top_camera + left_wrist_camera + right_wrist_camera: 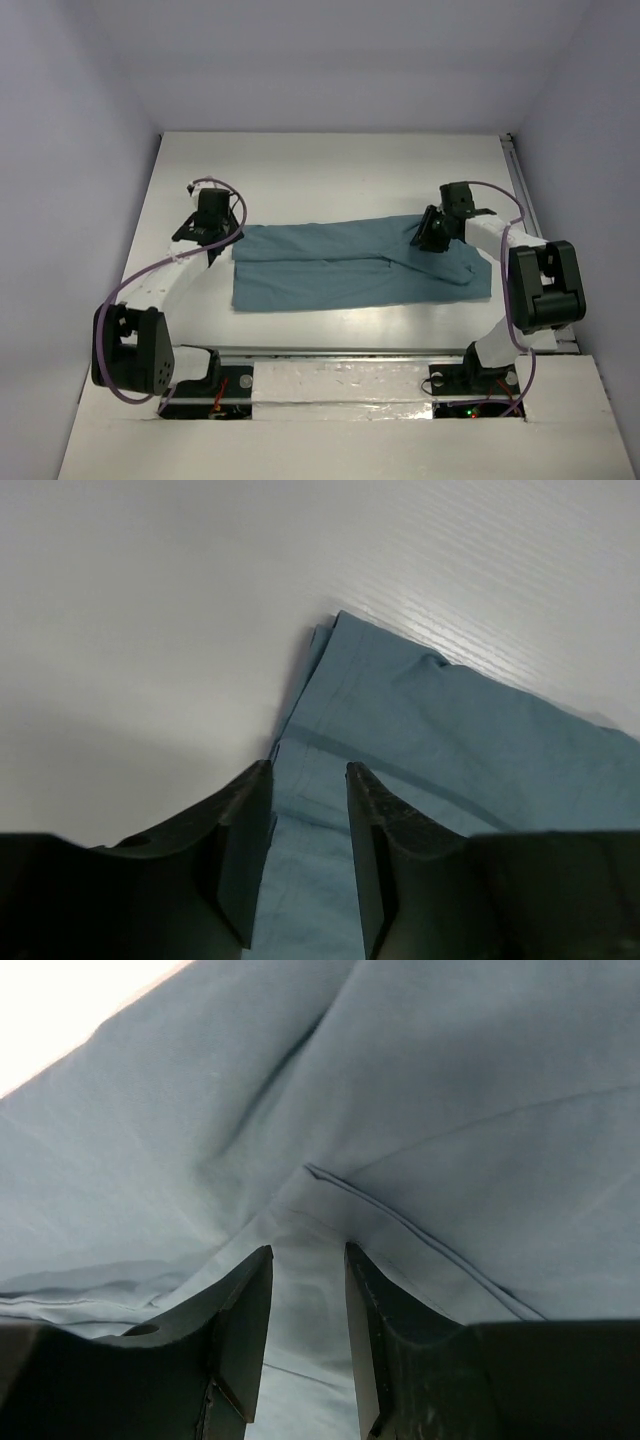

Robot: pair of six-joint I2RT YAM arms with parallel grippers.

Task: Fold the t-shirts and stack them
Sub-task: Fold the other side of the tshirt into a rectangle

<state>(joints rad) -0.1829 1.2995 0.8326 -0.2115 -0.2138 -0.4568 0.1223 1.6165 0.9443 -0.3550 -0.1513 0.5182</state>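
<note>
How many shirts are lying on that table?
1. The teal shirt lies on the table, left hand at one end, right hand over the other; another underneath could be hidden.

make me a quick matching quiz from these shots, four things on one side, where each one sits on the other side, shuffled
Things:
1. plain teal cotton t-shirt
2. left black two-finger gripper
3. right black two-finger gripper
4. flat white table

Places:
a. over a stitched seam near the shirt's right end
b. at the shirt's far left corner
c. under the cloth, showing on all sides of it
d. lying flat mid-table

Pairs: 1-d, 2-b, 3-a, 4-c
</note>
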